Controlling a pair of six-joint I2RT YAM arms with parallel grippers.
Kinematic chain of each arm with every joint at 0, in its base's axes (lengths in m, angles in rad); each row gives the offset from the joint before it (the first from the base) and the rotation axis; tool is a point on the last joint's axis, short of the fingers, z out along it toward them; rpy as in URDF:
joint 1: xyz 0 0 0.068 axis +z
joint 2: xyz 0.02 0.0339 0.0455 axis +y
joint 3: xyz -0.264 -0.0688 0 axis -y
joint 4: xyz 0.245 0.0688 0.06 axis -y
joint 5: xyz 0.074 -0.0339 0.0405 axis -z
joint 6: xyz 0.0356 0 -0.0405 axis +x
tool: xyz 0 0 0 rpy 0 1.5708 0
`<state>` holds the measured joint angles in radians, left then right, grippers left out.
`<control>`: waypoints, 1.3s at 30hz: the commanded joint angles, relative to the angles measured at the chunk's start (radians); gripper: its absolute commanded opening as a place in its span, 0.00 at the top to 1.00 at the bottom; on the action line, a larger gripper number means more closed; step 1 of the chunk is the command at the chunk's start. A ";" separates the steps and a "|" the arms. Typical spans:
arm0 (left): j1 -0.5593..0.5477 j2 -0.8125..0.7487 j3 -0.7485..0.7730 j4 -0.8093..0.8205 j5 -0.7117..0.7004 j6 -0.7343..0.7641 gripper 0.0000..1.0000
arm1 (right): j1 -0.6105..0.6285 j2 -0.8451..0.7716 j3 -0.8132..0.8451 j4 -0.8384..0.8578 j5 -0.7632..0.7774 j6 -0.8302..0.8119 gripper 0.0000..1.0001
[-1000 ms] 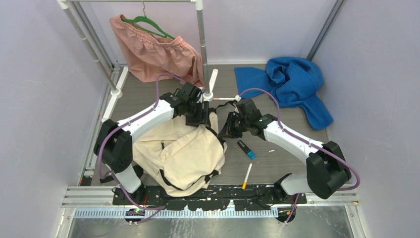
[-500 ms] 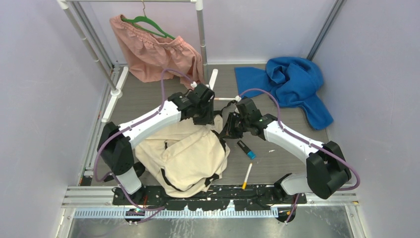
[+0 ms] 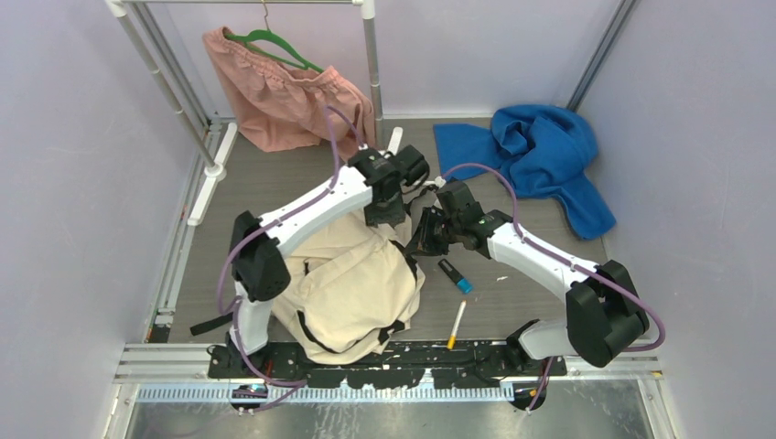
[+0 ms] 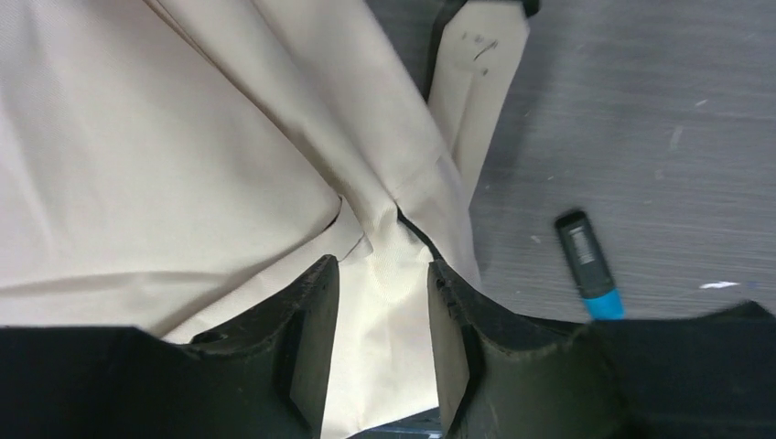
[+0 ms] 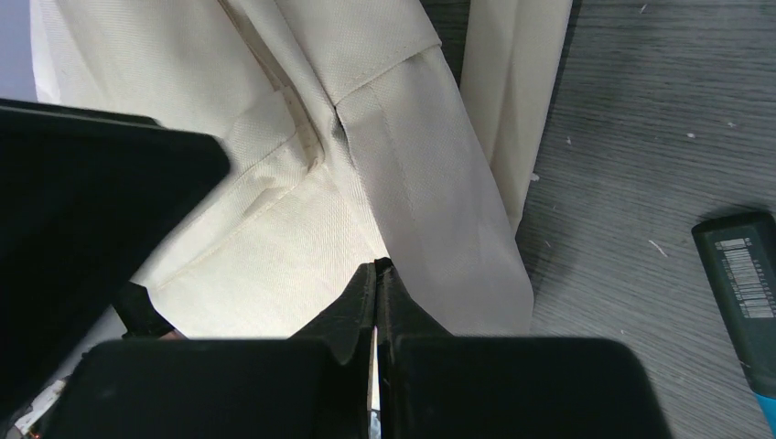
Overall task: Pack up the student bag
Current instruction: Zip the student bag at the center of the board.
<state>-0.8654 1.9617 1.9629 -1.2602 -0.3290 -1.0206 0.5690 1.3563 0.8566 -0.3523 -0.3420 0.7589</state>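
The cream-beige student bag (image 3: 348, 283) lies crumpled between the two arms, its black straps showing at its near edge. My left gripper (image 3: 389, 218) is at the bag's far top edge. In the left wrist view its jaws (image 4: 384, 265) are part open over a bunched fold of the bag (image 4: 183, 137), and creases run into the gap. My right gripper (image 3: 423, 240) sits at the bag's right edge. In the right wrist view it (image 5: 376, 267) is shut, with a thin sliver of bag fabric (image 5: 274, 210) pinched at the tips.
A dark marker with a blue end (image 3: 455, 275) lies right of the bag, also seen from the left wrist (image 4: 586, 265). A white and yellow pen (image 3: 456, 324) lies nearer the bases. The blue fleece (image 3: 540, 155) is back right; a pink garment (image 3: 284, 91) hangs on the rack.
My left arm rose a little and turned its gripper. Its jaws narrowed onto the bag fabric and the bag's top edge shifted right. The right arm stayed put.
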 commanded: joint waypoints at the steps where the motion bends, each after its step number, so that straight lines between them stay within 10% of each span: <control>1: -0.017 0.057 0.036 -0.092 -0.002 -0.056 0.56 | -0.002 -0.041 0.015 0.041 -0.015 0.004 0.99; 20: -0.009 0.158 0.049 -0.071 0.075 -0.236 0.50 | -0.002 -0.036 0.016 0.041 -0.040 0.003 0.99; 29: 0.031 0.181 -0.027 0.020 0.206 -0.240 0.65 | -0.002 -0.045 0.028 -0.016 -0.006 -0.032 0.99; 33: 0.046 0.186 -0.034 0.031 0.207 -0.227 0.98 | -0.003 -0.039 0.011 -0.021 -0.018 -0.033 0.99; 39: 0.072 0.158 -0.067 0.049 0.193 -0.229 1.00 | -0.002 -0.062 0.012 -0.056 -0.033 -0.049 0.99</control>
<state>-0.8158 2.1475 1.9121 -1.2362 -0.1097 -1.2484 0.5682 1.3518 0.8562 -0.3946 -0.3542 0.7353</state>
